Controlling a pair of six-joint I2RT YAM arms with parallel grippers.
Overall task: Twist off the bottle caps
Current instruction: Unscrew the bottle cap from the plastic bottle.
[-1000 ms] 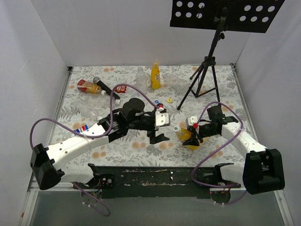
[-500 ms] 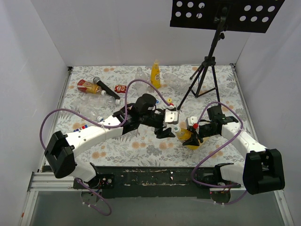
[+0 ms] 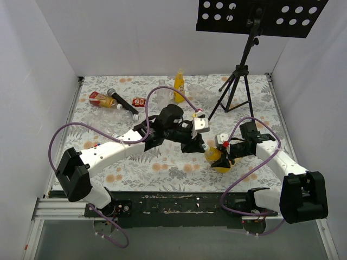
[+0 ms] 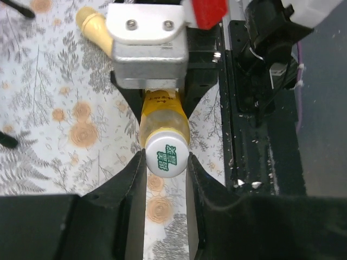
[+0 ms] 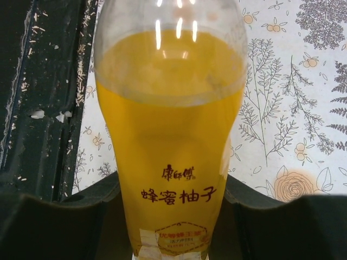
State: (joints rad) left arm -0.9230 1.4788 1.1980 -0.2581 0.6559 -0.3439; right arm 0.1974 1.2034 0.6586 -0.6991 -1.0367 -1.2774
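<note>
The right gripper [image 3: 223, 154] grips an orange bottle [image 5: 171, 141] round its body, holding it near the desk's [image 3: 162, 168] near edge, right of centre. The left gripper [image 4: 165, 179] has its jaws closed on that bottle's white cap [image 4: 166, 155], which is not yet off. So the twist is the step in hand. A small yellow cap [image 3: 194, 115] lies loose farther back. Other bottles wait along the far side, among them an upright yellow one [image 3: 179, 86]; whether they are capped I cannot tell.
</note>
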